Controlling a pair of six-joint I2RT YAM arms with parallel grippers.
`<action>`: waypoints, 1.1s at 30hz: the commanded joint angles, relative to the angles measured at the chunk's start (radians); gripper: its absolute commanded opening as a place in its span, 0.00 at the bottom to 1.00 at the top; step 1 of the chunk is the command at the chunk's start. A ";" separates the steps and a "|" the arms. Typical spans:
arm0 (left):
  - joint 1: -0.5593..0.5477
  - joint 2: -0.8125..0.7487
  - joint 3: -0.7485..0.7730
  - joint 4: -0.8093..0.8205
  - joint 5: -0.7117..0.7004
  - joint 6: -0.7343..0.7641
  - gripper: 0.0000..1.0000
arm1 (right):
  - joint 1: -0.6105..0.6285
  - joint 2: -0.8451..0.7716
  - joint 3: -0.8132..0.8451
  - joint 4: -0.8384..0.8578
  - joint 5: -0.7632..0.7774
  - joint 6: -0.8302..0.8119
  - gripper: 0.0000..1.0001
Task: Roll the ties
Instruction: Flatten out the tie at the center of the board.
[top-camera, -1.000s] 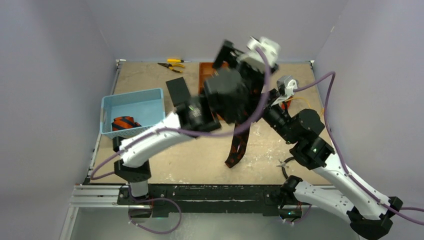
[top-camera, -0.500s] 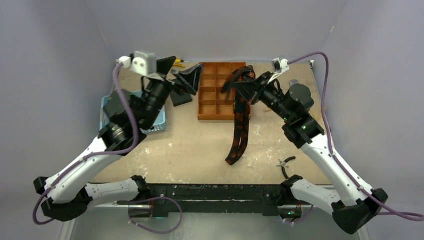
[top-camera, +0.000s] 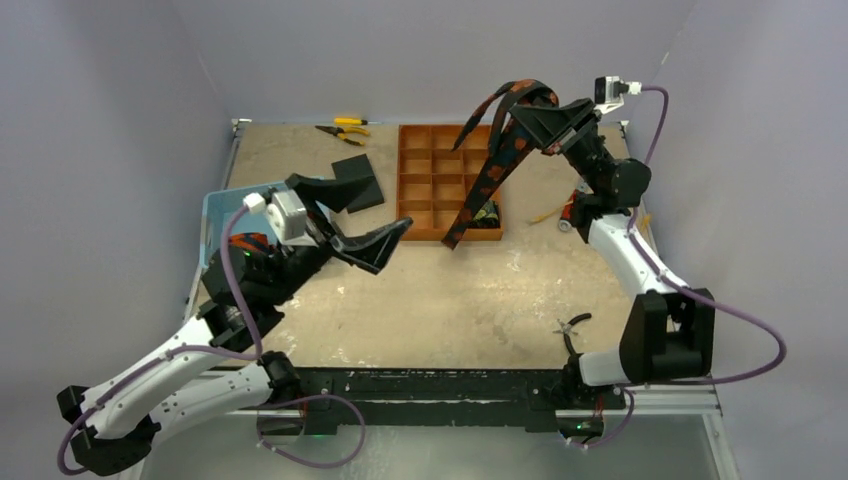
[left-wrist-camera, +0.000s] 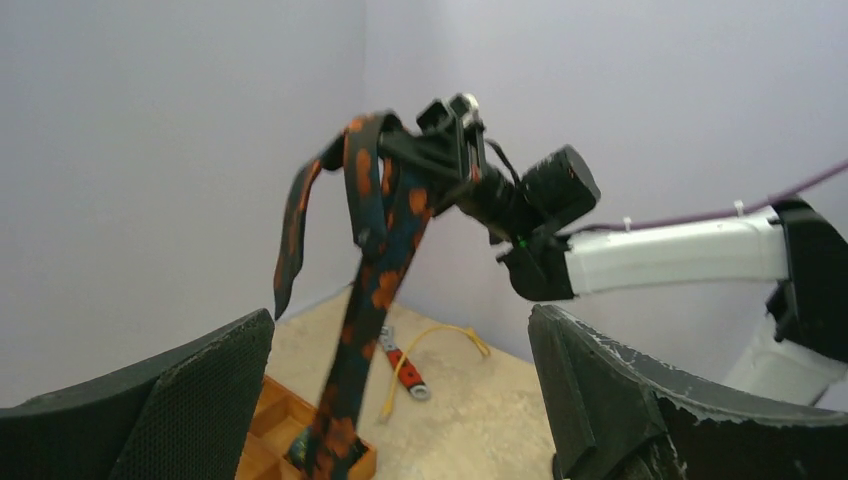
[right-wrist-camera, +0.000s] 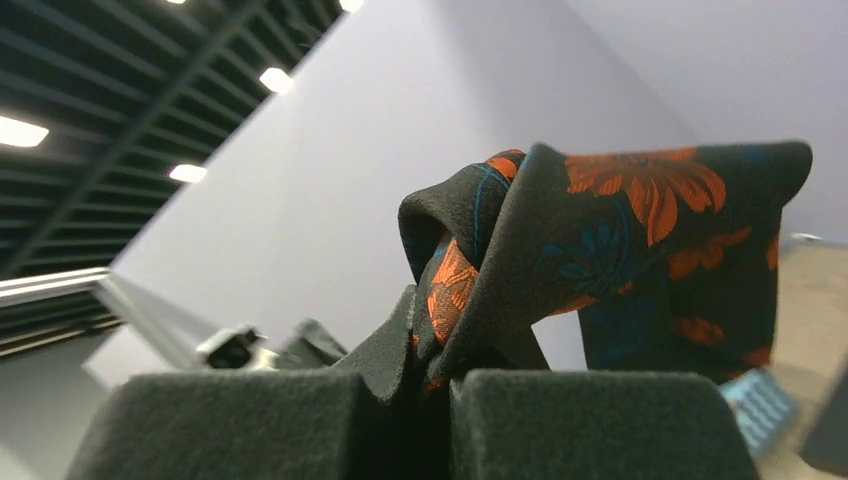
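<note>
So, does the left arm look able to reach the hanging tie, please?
Probably yes: the left gripper is open and faces the tie, which hangs from the right gripper with nothing between them.

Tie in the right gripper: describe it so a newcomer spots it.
Find the orange compartment tray far across the table. High by its right end, the right gripper pinches a dark tie with orange flowers. It's the only tie hanging in the air.
</note>
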 joint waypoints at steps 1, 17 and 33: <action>0.001 -0.038 -0.197 0.208 0.041 -0.089 0.99 | -0.005 0.021 0.136 0.411 -0.023 0.312 0.00; 0.010 0.178 -0.526 0.924 0.021 -0.420 0.99 | 0.018 -0.092 0.437 0.188 0.059 0.224 0.00; 0.179 0.524 -0.510 1.516 0.460 -0.891 0.99 | 0.021 -0.110 0.402 0.090 0.090 0.152 0.00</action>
